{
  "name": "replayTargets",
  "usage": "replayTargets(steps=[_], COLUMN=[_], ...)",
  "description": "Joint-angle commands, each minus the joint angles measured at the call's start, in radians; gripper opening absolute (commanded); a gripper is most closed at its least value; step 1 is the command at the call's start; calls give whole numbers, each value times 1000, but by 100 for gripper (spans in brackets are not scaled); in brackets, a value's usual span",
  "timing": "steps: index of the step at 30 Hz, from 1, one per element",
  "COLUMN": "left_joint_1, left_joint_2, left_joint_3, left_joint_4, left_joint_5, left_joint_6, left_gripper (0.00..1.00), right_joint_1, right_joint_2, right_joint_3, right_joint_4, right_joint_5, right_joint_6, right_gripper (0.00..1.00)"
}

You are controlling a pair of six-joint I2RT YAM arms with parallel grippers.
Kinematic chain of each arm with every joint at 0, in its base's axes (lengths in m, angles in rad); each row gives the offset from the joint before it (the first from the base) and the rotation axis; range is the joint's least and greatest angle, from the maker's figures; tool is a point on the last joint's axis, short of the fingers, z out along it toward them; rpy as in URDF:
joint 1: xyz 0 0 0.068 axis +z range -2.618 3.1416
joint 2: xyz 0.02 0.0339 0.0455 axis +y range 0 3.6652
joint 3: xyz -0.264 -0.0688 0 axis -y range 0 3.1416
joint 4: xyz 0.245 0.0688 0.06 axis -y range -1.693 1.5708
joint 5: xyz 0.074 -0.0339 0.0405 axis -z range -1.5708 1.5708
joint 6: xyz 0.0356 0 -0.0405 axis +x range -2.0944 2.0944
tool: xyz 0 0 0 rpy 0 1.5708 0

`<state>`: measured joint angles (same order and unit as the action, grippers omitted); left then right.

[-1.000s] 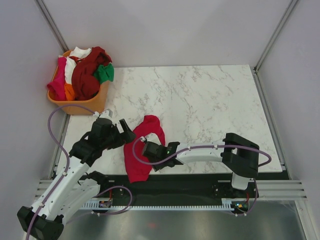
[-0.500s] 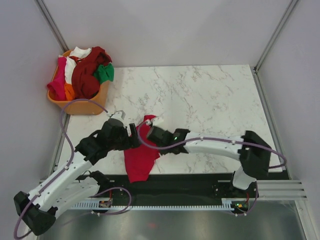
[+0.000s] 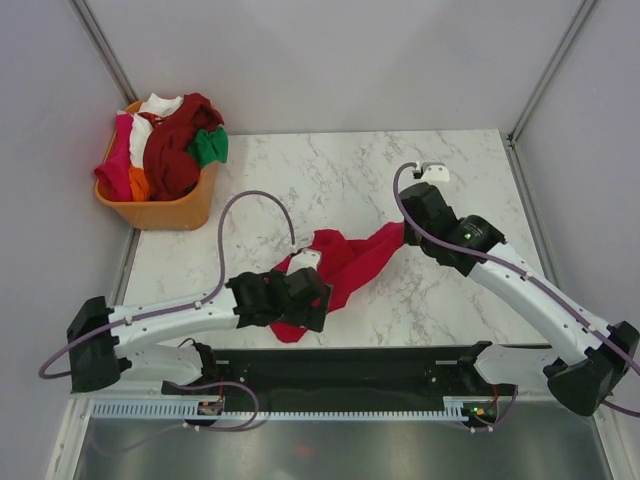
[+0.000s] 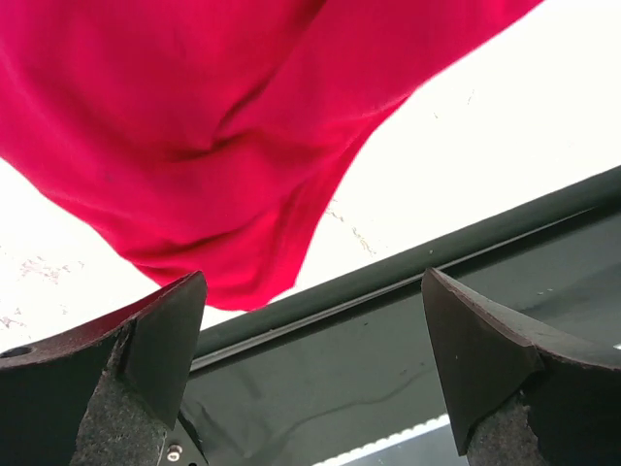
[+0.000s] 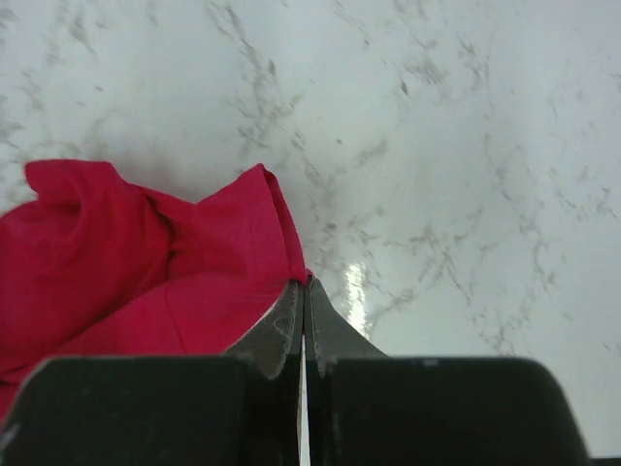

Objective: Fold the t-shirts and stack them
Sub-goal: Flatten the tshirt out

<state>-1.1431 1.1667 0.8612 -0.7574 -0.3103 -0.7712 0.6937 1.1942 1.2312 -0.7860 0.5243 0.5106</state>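
Note:
A crimson red t-shirt [image 3: 355, 262] lies crumpled on the marble table [image 3: 400, 170], drawn out in a band from the near middle toward the right. My right gripper [image 3: 402, 232] is shut on its right end; in the right wrist view the fingertips [image 5: 294, 296] pinch a corner of the cloth [image 5: 116, 262]. My left gripper [image 3: 305, 300] hovers over the shirt's near left end, jaws wide open and holding nothing. In the left wrist view the shirt's hem [image 4: 194, 116] hangs just beyond the open fingers [image 4: 165, 330]. More t-shirts [image 3: 175, 150] sit heaped in the basket.
An orange plastic basket [image 3: 165, 212] stands on the table's far left corner, piled with magenta, white, maroon, orange and green cloth. A black rail [image 4: 388, 340] runs along the near table edge, right under the left gripper. Grey walls enclose the table on three sides.
The right gripper shut on the shirt and pulled its end far to the right, stretching it out. The left arm dropped low and swung rightward to the shirt's near end.

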Motion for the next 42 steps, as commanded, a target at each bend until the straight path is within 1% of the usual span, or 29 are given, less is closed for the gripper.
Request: replayTargets(steps=[1,3,4,8,11,12,13,14,15,16,18,19,20,21,22,23,24,25,26,28,30,31,32,33,35,37,38,39,42], left_joint_1=[-67,-73,-73,-70,-63,-64,-66,-67,-67,-67,-67,-66,-66,-58,-50,-28,-14,2,29,52,75,82,86,88,88,88,88,88,88], left_joint_2=[115,146,146,123,111,105,102,100,105,106,81,59,36,12,-52,-85,-122,-186,-218,-296,-340,-376,-389,-398,-401,-392,-384,-374,-326], left_joint_3=[80,97,110,128,160,183,194,203,223,231,251,257,265,277,285,289,292,292,292,289,283,282,280,280,285,297,298,300,292], left_joint_4=[-5,-13,-13,-13,-13,-13,-13,-13,-13,-13,-13,-13,-13,-13,-13,-13,-13,-13,-13,-13,-13,-13,-13,-13,-13,-13,-13,-13,-13], left_joint_5=[-122,-144,-144,-144,-144,-144,-144,-144,-144,-144,-144,-144,-144,-144,-144,-144,-144,-144,-144,-144,-144,-144,-144,-144,-144,-144,-144,-144,-144], left_joint_6=[-57,-71,-71,-71,-71,-71,-71,-71,-71,-71,-71,-71,-71,-71,-71,-71,-71,-71,-71,-71,-71,-71,-71,-71,-71,-71,-71,-71,-71], left_gripper=[100,100,100,100,100,100,100,100,100,100,100,100,100,100,100,100,100,100,100,100,100,100,100,100,100,100,100,100,100], right_joint_1=[-36,-57,-104,-275,-298,-298,-298,-296,-298,-298,-298,-298,-298,-298,-298,-299,-303,-287,-272,-255,-253,-250,-246,-235,-221,-200,-201,-245,-365], right_joint_2=[-18,-36,-45,-113,-143,-136,-125,-114,-88,-73,0,40,88,222,308,397,536,576,594,608,622,614,602,582,538,451,382,352,265], right_joint_3=[-62,-84,-94,-104,-24,16,124,183,241,367,520,710,828,958,1245,1368,1440,1401,1345,1320,1349,1309,1297,1307,1298,1224,1200,1190,1092], right_joint_4=[-59,-65,-70,-49,16,24,22,24,27,43,48,27,1,-34,-106,-113,12,154,303,527,669,979,1125,1187,1191,1044,925,625,327], right_joint_5=[19,32,37,-84,-379,-529,-605,-650,-755,-794,-834,-849,-868,-895,-1038,-1152,-1273,-1425,-1564,-1583,-1642,-1655,-1656,-1662,-1685,-1686,-1672,-1613,-1526], right_joint_6=[-12,-21,-27,-104,-190,-195,-185,-173,-143,-129,-75,-60,-54,-44,4,55,156,397,519,594,742,875,1045,1065,1039,936,834,613,374], right_gripper=[0,0,0,0,0,0,0,0,0,0,0,0,0,0,0,0,0,0,0,0,0,0,0,0,0,0,0,0,0])
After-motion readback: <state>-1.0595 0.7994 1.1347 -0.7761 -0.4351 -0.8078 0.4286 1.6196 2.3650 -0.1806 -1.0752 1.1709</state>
